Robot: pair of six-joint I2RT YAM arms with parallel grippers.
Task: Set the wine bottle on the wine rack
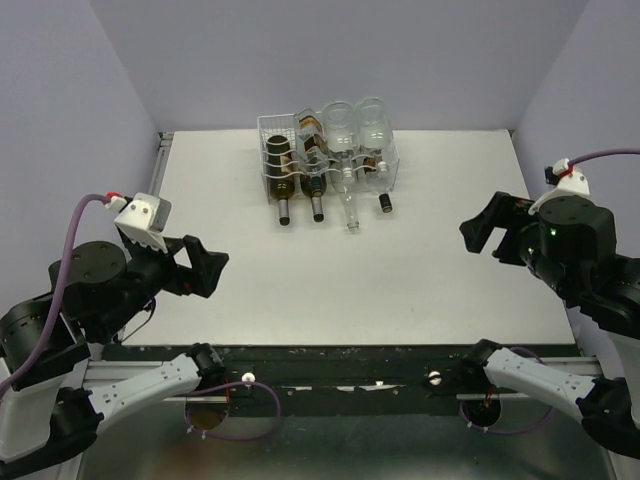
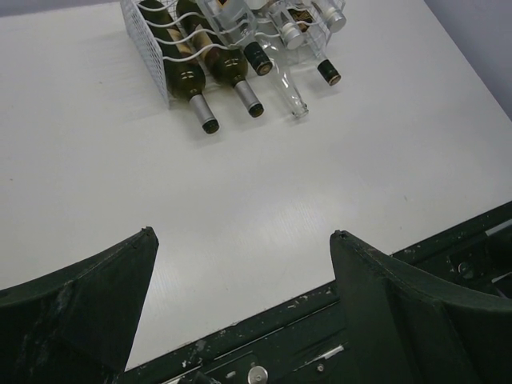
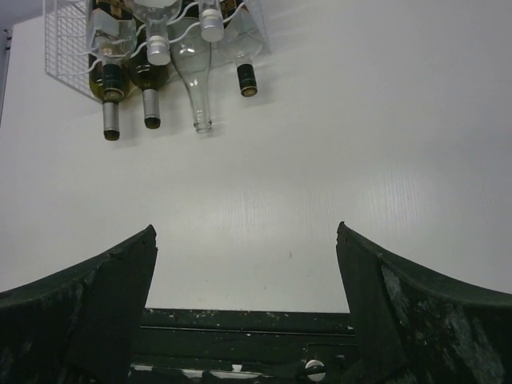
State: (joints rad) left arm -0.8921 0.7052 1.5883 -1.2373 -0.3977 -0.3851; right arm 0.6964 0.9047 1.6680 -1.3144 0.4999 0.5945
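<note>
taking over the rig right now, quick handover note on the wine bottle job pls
Left gripper: open, empty, at the left side of the table, facing the rack.
Right gripper: open, empty, at the right side, also facing the rack.
Wine rack: far centre of the table, with bottles lying in it on two levels, necks toward the arms.
Done: every bottle in view is on the rack; none lies loose on the table.
Left: nothing visible to place. The job looks finished; at most check that the bottles sit settled.
</note>
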